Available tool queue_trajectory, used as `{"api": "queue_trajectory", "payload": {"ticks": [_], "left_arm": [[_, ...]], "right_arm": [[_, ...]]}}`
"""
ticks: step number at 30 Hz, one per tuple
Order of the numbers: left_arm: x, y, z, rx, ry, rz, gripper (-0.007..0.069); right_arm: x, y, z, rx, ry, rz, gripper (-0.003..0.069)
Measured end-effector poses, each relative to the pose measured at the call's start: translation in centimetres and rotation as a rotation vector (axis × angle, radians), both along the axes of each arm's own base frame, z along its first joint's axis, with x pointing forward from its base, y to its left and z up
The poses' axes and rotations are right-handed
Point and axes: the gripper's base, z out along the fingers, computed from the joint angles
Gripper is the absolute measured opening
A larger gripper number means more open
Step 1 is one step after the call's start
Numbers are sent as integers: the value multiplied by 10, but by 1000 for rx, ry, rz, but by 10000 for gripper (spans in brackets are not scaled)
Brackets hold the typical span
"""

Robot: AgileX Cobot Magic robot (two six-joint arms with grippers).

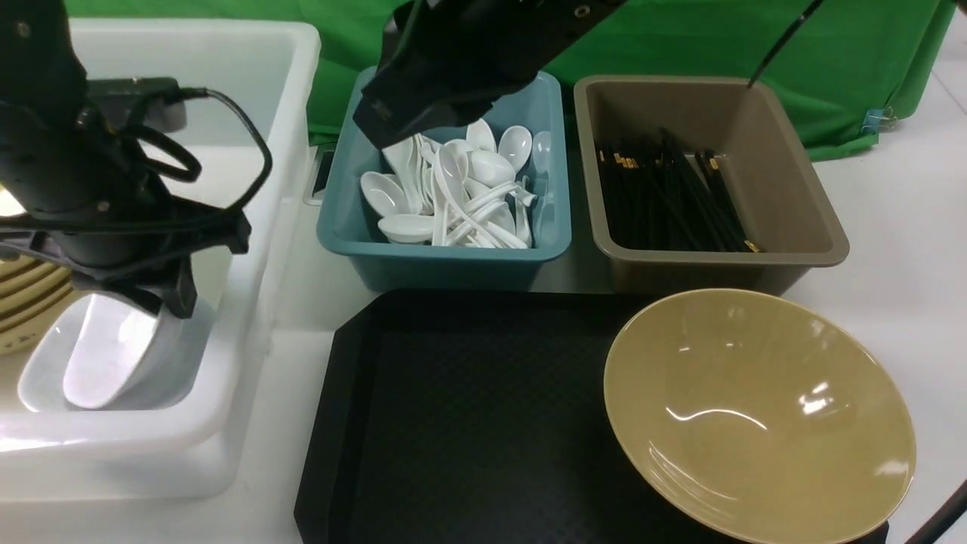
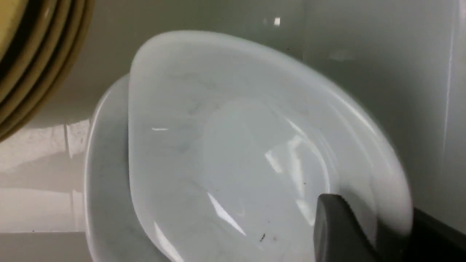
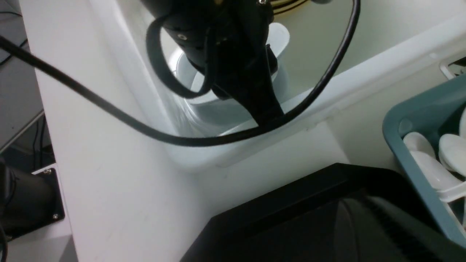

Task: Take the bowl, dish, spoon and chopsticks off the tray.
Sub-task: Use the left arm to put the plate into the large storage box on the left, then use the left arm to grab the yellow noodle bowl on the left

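Lower left: left gripper is loosening its hold on small white glossy dish, tilting it over another white dish in white plastic tub; dropping it now prob. risks chipping. Right gripper: can't tell.

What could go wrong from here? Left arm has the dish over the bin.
1. The left gripper is loosening its hold on the white dish at its rim, tilted above a second dish in the white bin; releasing now could chip both or leave it askew.
2. The bowl seems to overhang the right rim of the tray; it may tip when grasped.
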Motion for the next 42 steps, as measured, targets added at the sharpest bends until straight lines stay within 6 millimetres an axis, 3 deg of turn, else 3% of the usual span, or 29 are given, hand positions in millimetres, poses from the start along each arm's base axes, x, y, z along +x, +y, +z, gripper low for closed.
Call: {"api": "queue_trajectory", "payload": {"ticks": [3, 5, 10, 13, 17, 20, 21, 24, 25, 27, 28, 32, 37, 42], "left_arm": [[0, 0, 1, 6, 10, 0, 338], [0, 0, 11, 4, 9, 5, 450], [-4, 2, 51, -1, -98, 9, 594], [-9, 5, 65, 14, -148, 14, 603], [-16, 6, 76, 3, -177, 36, 551], [-17, -4, 75, -106, -161, -1, 459], [-17, -10, 76, -158, -162, -40, 403], [-18, -50, 81, -372, -215, -243, 136], [-18, -65, 82, -419, -234, -290, 78], [-13, -106, 74, -492, -256, -371, 17], [-9, -126, 65, -504, -260, -408, 12], [5, -174, 18, -502, -187, -464, 70], [24, -206, -40, -512, -95, -438, 279], [32, -220, -64, -594, -67, -441, 498]], "right_arm": [[0, -1, -1, -10, -7, 6, 10], [2, -4, 0, -41, -40, -10, 10], [8, -25, 11, -116, -145, -112, 10], [11, -42, 22, -121, -179, -171, 10], [18, -72, 38, -111, -213, -255, 10], [19, -99, 48, -104, -227, -321, 10], [17, -106, 51, -102, -232, -336, 10], [10, -145, 51, -130, -214, -424, 10], [2, -159, 48, -148, -203, -453, 10], [-20, -195, 40, -185, -172, -532, 10], [-32, -213, 25, -219, -132, -574, 10], [-63, -252, -6, -261, -43, -710, 10], [-95, -271, -45, -315, 60, -770, 6], [-109, -273, -70, -342, 119, -760, 6]]}}
